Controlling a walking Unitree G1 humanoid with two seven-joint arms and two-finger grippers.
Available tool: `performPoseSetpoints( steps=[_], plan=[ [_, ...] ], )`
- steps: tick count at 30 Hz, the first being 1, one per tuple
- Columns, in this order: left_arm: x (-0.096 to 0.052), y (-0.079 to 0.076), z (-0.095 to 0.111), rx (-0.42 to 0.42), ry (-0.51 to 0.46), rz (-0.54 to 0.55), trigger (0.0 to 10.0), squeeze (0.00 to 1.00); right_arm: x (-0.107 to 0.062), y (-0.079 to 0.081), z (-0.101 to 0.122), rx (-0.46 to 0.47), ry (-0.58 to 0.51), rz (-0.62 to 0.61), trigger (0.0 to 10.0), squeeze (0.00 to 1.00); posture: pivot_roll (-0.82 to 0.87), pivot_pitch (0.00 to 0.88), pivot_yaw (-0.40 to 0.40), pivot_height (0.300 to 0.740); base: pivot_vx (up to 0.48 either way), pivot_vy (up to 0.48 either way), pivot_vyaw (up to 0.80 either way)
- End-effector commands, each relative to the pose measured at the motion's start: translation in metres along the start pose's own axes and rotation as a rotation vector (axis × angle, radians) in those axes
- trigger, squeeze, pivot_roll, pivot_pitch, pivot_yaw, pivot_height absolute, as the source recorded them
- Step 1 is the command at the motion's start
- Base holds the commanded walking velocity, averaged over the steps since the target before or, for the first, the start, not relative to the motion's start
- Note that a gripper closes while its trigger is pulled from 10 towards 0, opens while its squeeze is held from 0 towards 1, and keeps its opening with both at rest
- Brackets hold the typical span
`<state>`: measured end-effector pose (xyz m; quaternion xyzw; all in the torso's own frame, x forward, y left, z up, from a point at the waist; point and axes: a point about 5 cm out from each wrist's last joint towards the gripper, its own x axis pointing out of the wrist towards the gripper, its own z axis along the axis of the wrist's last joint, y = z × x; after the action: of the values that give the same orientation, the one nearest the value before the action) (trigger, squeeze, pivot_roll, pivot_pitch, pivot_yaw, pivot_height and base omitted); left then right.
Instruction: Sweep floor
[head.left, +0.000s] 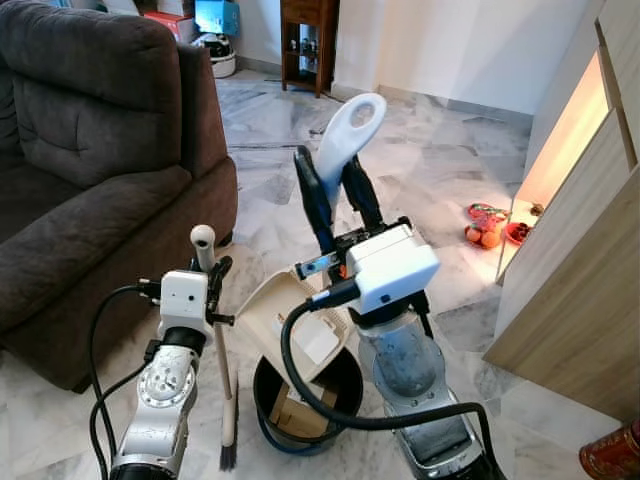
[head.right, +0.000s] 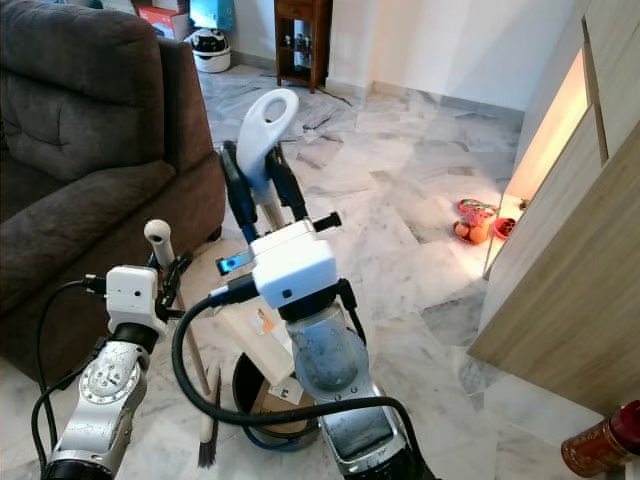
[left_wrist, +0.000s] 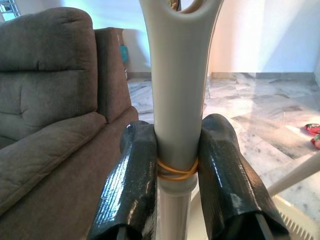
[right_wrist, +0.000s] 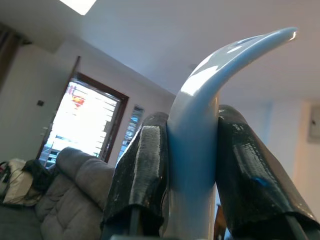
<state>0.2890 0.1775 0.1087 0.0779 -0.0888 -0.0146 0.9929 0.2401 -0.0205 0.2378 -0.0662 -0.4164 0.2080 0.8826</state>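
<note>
Presently the right gripper (head.left: 338, 195) is raised in front of the torso, its forearm angled upward and its two black fingers pointed up and slightly away from the body. The fingers are closed narrowly on the neck of the dustpan handle (head.left: 350, 135), one pressed to each side. The white loop of the handle is seen just above the fingertips, and in the right wrist view it curves over against the ceiling. Below this gripper, the beige dustpan (head.left: 275, 310) is held tilted over a round black bin (head.left: 345, 372). Cardboard scraps are seen inside the bin.

The left gripper (head.left: 215, 275) is held lower and nearer the body, with the silver forearm rising steeply from the bottom edge of the view and the wrist turned toward the sofa (head.left: 90, 180). A slim, pale broom (head.left: 225, 370) is clamped between its fingers (left_wrist: 132, 185) just under the rounded top of the stick. In the left wrist view a yellow rubber band (left_wrist: 176, 172) is seen wound round the stick where the fingers meet it. The stick is held close to upright. It runs down past the wrist to dark bristles, which are set on the marble floor (head.left: 440, 170) just beside the bin.

The dark brown sofa is found beyond and to the outer side of the left gripper. Small red items (head.left: 487, 224) are scattered on the floor well beyond the right gripper, beside a wooden cabinet (head.left: 575, 270).
</note>
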Motion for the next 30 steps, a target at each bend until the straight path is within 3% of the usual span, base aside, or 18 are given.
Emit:
performPoseSetpoints(
  steps=[1, 8, 16, 24, 30],
  plan=[
    [0.003, 0.0, 0.012, 0.032, -0.063, -0.013, 10.0, 0.0, 0.005, 0.006, 0.012, -0.044, -0.096, 0.055, 10.0, 0.0, 0.06, 0.0, -0.022, 0.74, 0.0, 0.0, 0.0],
    [0.003, 0.0, 0.012, 0.029, -0.063, -0.016, 10.0, 0.0, 0.005, 0.018, 0.019, -0.061, -0.141, 0.128, 10.0, 0.0, 0.06, 0.0, -0.022, 0.74, 0.0, 0.0, 0.0],
    [0.003, 0.0, 0.013, 0.029, -0.063, -0.014, 10.0, 0.0, 0.004, 0.02, 0.019, 0.055, -0.109, 0.101, 10.0, 0.0, 0.06, 0.0, -0.023, 0.74, 0.0, 0.0, 0.0],
    [0.003, 0.0, 0.013, 0.028, -0.064, -0.014, 10.0, 0.0, 0.004, 0.021, 0.021, -0.02, -0.147, 0.131, 10.0, 0.0, 0.06, 0.0, -0.022, 0.74, 0.0, 0.0, 0.0],
    [0.004, 0.001, 0.013, 0.029, -0.064, -0.014, 10.0, 0.0, 0.004, 0.023, 0.021, -0.017, -0.145, 0.142, 10.0, 0.0, 0.07, 0.0, -0.021, 0.74, 0.0, 0.0, 0.0]
  ],
)
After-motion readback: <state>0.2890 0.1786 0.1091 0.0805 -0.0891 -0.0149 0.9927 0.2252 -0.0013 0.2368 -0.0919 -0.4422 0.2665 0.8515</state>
